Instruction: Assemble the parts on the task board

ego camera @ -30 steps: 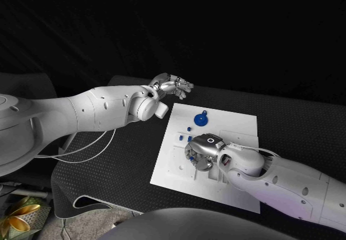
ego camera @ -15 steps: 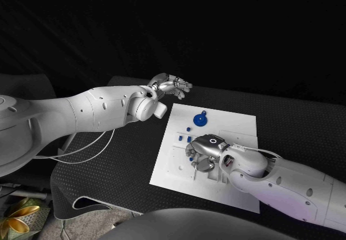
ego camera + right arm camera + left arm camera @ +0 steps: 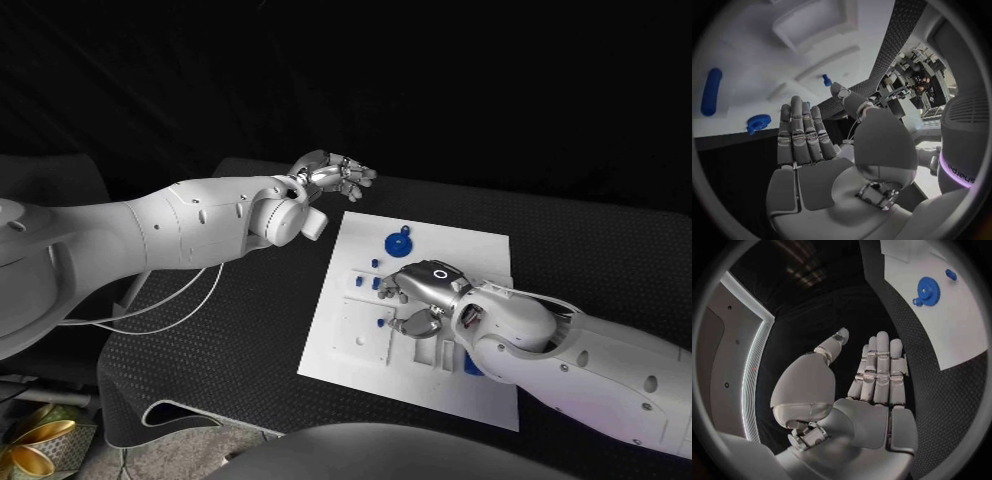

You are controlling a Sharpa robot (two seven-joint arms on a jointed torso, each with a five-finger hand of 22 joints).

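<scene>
The white task board [image 3: 353, 335] lies in the middle of the black table. A blue gear [image 3: 397, 241] sits near its far edge, and small blue parts [image 3: 376, 283] lie below it. My right hand [image 3: 418, 296] hovers over the board's middle, holding nothing. In the right wrist view its fingers [image 3: 801, 135] are stretched flat, with a long blue part [image 3: 711, 91] and a round blue part [image 3: 757, 122] beyond them. My left hand [image 3: 333, 174] is raised beyond the board's far left corner. Its palm [image 3: 873, 415] holds nothing, and the gear [image 3: 928, 290] lies off to its side.
Another blue part [image 3: 473, 365] lies on the board beside my right forearm. The black table mat [image 3: 202, 350] stretches left of the board. A white cable [image 3: 173, 305] hangs under my left arm.
My right hand has drawn back a little to the right over the board, uncovering a small blue part near its fingers. My left hand has stayed still.
</scene>
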